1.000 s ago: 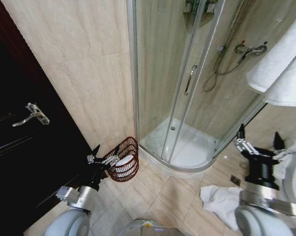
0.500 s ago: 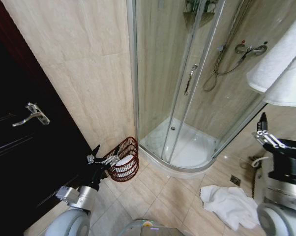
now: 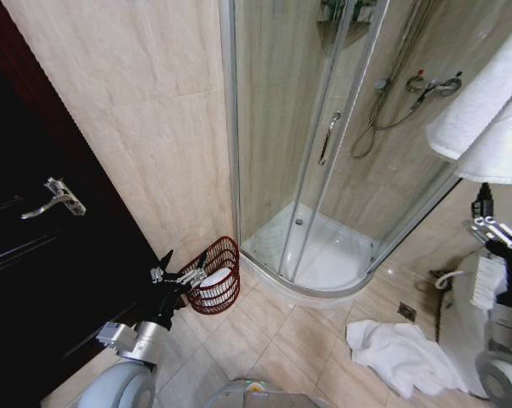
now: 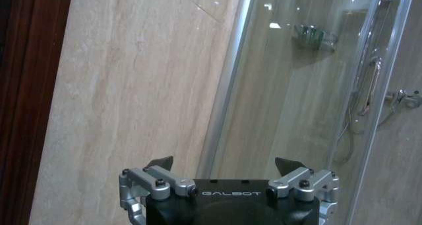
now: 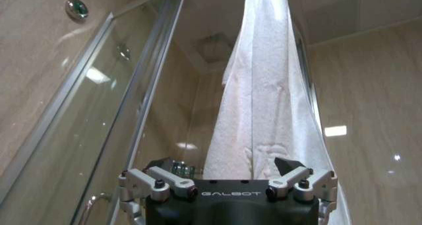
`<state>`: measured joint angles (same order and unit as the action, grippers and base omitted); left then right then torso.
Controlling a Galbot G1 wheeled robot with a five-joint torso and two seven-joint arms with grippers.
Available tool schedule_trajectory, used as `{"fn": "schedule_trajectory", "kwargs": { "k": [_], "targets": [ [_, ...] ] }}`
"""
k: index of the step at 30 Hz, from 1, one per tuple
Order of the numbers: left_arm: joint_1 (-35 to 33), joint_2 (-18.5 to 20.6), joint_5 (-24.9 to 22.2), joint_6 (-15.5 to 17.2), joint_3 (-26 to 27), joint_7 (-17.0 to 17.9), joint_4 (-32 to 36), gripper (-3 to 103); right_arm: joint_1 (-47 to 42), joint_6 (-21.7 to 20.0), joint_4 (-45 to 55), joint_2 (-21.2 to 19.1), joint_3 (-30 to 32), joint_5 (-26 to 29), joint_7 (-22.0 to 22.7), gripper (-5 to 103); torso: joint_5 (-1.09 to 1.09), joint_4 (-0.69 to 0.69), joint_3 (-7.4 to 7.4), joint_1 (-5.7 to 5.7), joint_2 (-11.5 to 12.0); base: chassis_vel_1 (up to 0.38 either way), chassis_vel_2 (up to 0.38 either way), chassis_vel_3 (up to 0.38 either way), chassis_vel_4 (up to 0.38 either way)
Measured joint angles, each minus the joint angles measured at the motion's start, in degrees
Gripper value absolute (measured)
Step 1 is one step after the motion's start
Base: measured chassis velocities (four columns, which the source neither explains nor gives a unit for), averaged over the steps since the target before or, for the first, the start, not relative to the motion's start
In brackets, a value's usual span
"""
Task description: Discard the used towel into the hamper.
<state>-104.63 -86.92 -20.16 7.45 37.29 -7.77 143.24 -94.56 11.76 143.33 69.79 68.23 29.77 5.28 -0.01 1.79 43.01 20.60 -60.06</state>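
Left gripper [image 3: 181, 265] fingers spread, empty, tips well above the rim of the hamper [image 3: 218, 279]; something white sits inside it. Hamper is on floor against the tiled wall [image 3: 145, 127], beside the shower enclosure [image 3: 324, 170]. Right gripper [image 5: 226, 166] fingers spread, nothing held, pointing up at hanging white towels [image 5: 264, 86]. Crumpled towel [image 3: 401, 353] lies on the floor tiles well below the right fingers, apart from the hamper.

Hamper [image 3: 215, 276]: near rim and left side covered by the left gripper [image 3: 181, 263].
Right gripper [image 3: 492, 223]: partly cut off by the head view's right edge.
Hanging towels [image 3: 487, 110]: cut off at the right edge.
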Motion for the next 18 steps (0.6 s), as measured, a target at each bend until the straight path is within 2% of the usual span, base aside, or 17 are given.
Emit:
{"fn": "schedule_trajectory", "kwargs": {
  "k": [8, 18],
  "targets": [
    [0.0, 0.01, 0.0, 0.0, 0.01, 0.0, 0.0, 100, 0.0, -0.36, -0.01, -1.32, 3.11, 2.33, -0.15, 100, 0.02, 0.0, 0.0, 0.0, -0.01, -0.079, -0.082, 0.077, 0.083],
    [0.0, 0.0, 0.0, 0.0, -0.01, 0.0, 0.0, 100, 0.01, -0.32, -0.05, -2.56, 3.67, 3.36, -0.25, 100, 0.01, -0.01, 0.0, 0.0, -0.01, -0.216, -0.224, 0.224, 0.21]
  ]
}}
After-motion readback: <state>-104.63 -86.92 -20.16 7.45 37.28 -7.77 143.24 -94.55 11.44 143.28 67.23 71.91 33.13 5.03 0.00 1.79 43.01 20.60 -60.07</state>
